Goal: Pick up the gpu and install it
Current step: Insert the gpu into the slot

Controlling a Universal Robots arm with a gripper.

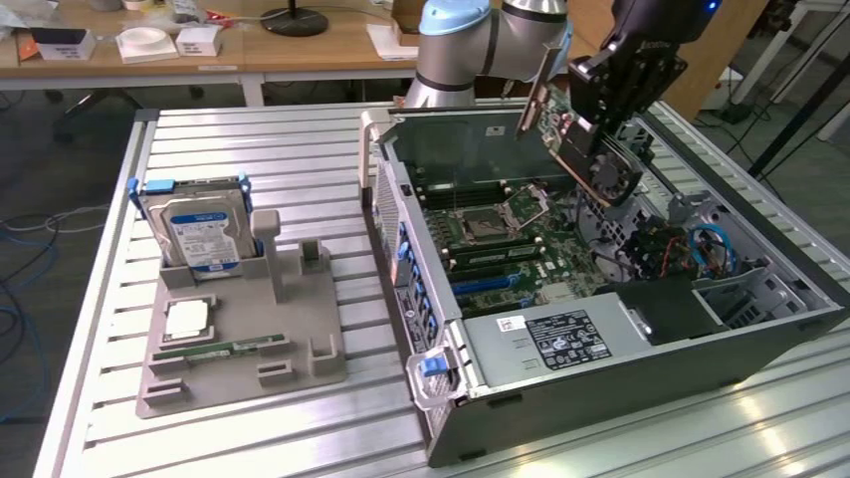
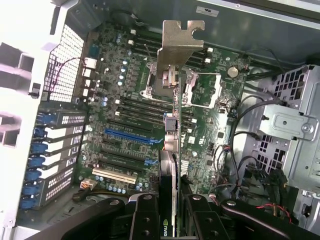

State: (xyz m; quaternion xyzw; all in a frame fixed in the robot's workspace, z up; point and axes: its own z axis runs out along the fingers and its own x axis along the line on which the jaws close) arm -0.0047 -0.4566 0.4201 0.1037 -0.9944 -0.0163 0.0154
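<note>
Tool (image 1: 600, 105) clamps the gpu (image 1: 604, 167) in half-closed jaws. The card hangs on edge beneath it, long axis running out to the silver bracket (image 2: 182, 40), above the motherboard (image 2: 125, 100). The blue slot (image 2: 127, 136) lies below, slightly aside.

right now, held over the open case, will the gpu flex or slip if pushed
Probably stiff: the gpu shows no bend in the jaws. Likely fragile: bare circuit board and exposed fan. The silver bracket may make it end-heavy.
</note>
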